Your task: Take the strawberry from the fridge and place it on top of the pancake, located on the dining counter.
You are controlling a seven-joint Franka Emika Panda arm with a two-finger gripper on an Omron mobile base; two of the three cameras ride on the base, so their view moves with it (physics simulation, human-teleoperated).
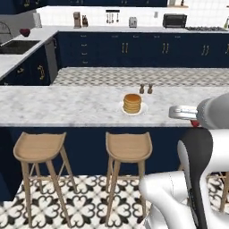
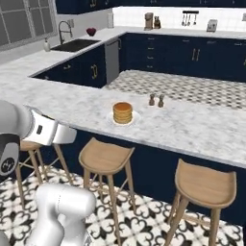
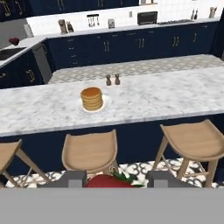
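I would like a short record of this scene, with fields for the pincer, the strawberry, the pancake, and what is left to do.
pincer: shut on the strawberry, short of the counter, over the stools
strawberry: red, between the fingertips
pancake: stack on a white plate, on the counter near two shakers
left to do: reach over and set the strawberry on the pancake

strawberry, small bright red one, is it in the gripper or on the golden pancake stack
In the gripper: the small bright red strawberry sits between its fingertips. The golden pancake stack on its white plate is bare on top.
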